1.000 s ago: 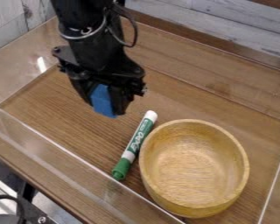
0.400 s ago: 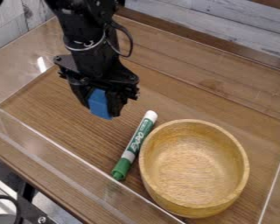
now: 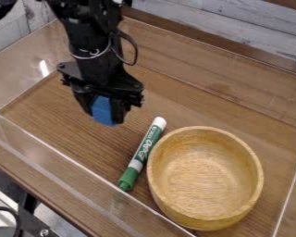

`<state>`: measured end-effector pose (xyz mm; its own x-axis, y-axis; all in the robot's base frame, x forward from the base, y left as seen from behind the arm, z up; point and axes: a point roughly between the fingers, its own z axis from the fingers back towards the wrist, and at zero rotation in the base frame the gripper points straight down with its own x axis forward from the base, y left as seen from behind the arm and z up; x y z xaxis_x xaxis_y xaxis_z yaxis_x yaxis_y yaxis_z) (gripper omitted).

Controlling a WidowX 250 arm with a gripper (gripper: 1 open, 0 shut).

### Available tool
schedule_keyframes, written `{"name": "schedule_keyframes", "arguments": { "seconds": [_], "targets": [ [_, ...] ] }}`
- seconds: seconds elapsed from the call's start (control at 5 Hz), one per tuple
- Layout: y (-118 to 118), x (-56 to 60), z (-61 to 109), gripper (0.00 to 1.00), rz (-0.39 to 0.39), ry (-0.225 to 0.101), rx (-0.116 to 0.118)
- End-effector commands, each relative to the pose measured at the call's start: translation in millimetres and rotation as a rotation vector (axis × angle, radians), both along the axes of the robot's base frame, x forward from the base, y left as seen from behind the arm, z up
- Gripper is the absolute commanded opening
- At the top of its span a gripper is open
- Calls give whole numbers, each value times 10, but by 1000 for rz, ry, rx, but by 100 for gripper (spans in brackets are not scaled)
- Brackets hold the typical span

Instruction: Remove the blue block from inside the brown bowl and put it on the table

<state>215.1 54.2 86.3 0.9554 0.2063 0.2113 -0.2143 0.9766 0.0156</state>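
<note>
My black gripper (image 3: 104,113) points down over the table (image 3: 200,102), left of centre, shut on the blue block (image 3: 104,112). The block hangs upright between the fingers, its lower end close above the wood; whether it touches I cannot tell. At the lower right sits the brown bowl (image 3: 207,176), round, light wood, with nothing inside it. The gripper is well to the upper left of the bowl.
A green-and-white marker (image 3: 141,154) lies diagonally on the table between the gripper and the bowl's left rim. Low clear acrylic walls (image 3: 64,167) run around the tabletop's edges.
The gripper with the blue block has moved down and a little to the left, away from the bowl. The bowl and marker have stayed in place.
</note>
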Motion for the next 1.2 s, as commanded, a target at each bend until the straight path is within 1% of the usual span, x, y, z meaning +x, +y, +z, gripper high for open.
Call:
{"name": "schedule_keyframes", "arguments": {
  "seconds": [0.0, 0.4, 1.0],
  "targets": [
    [80, 62, 18, 0, 14, -25, 21],
    [151, 71, -86, 0, 22, -14, 32],
    [186, 64, -205, 0, 24, -2, 44]
  ]
}}
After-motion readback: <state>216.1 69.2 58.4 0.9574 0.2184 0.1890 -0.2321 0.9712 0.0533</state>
